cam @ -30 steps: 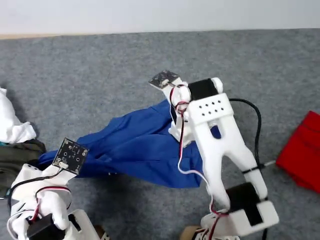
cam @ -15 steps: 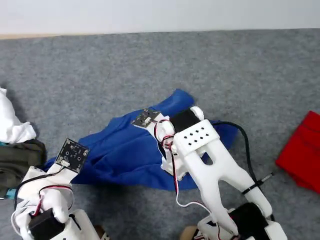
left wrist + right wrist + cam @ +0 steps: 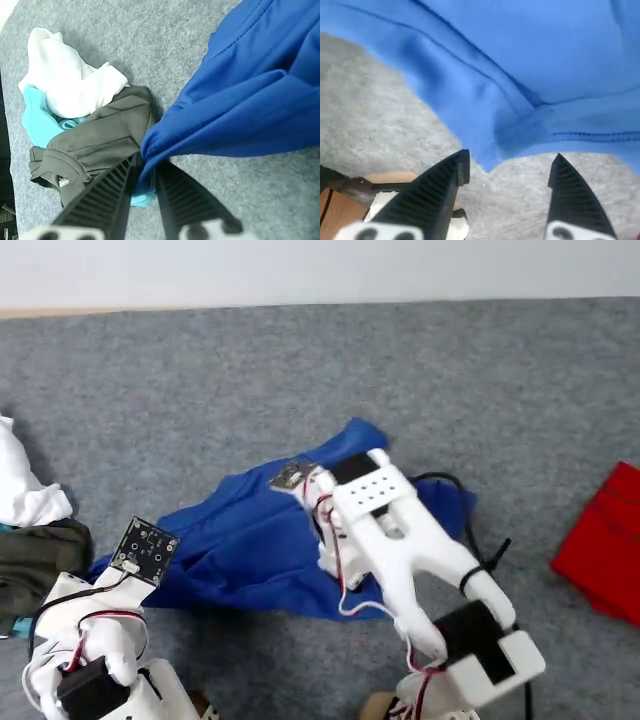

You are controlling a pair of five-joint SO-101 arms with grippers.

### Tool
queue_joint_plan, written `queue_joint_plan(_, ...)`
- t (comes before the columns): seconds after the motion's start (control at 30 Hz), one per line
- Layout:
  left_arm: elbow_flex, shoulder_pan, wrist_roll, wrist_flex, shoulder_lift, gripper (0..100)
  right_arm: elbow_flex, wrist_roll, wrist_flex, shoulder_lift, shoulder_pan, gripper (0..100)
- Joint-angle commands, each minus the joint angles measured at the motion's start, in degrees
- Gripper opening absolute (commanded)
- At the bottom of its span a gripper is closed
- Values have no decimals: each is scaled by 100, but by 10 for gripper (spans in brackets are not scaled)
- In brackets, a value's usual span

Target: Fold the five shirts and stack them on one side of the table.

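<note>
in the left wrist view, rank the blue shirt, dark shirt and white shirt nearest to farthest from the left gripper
1. Blue shirt: a corner is pinched in the left gripper.
2. Dark shirt: crumpled just beside the gripper.
3. White shirt: beyond the dark shirt, on the pile's far side.

grey table (image 3: 200,370) | blue shirt (image 3: 250,530) middle | red shirt (image 3: 605,550) right edge | shirt pile (image 3: 40,555) left

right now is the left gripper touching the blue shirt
Touching. The left wrist view shows the left gripper shut on a bunched corner of the blue shirt.
</note>
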Motion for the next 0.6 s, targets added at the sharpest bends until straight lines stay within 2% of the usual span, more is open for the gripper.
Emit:
queue_joint_plan(0.0,-31,9,-26,-26,-9,3,-466,-44,-22,119,207,263)
queue_joint_plan(0.57,-31,26,-26,-26,-9,3,-554,-53,-479,875,154,262)
